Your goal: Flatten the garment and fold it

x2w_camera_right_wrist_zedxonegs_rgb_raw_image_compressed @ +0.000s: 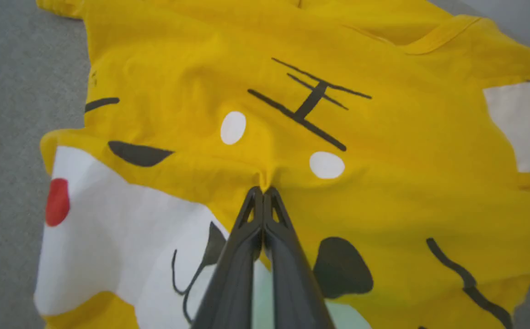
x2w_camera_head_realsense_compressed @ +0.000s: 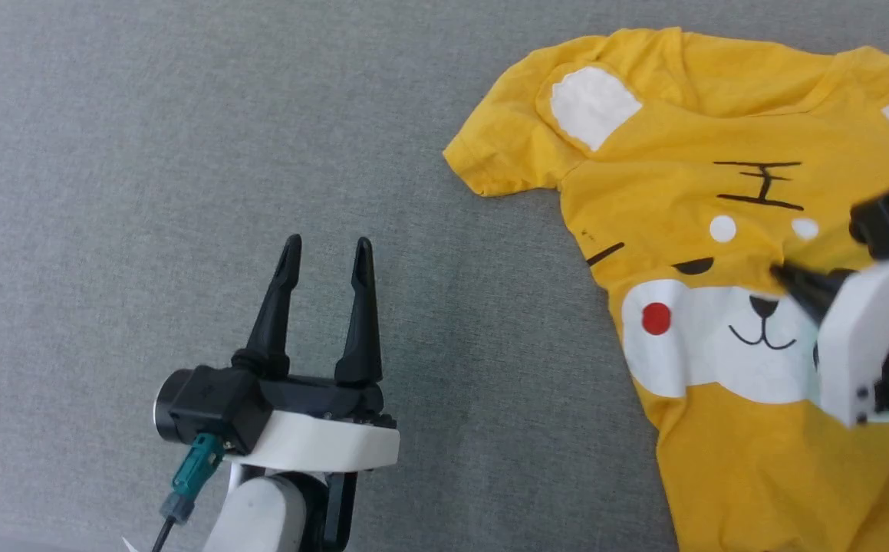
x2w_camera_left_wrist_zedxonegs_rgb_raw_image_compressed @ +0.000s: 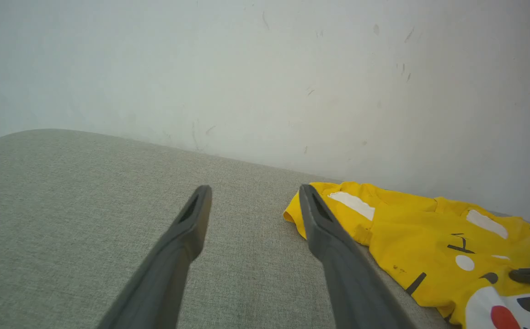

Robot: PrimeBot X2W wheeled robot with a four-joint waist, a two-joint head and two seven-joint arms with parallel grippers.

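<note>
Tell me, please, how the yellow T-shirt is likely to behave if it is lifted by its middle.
Probably floppy: the garment puckers into folds where the right gripper pinches it, so its sides would likely droop. It looks thin and light, lying wrinkled on the grey surface. Pushed, it would likely bunch rather than slide as one piece.

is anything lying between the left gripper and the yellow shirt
Nothing visible does. Only bare grey surface lies between the open left gripper and the nearest sleeve of the garment. The right gripper is shut on a pinch of the garment's printed front.
</note>
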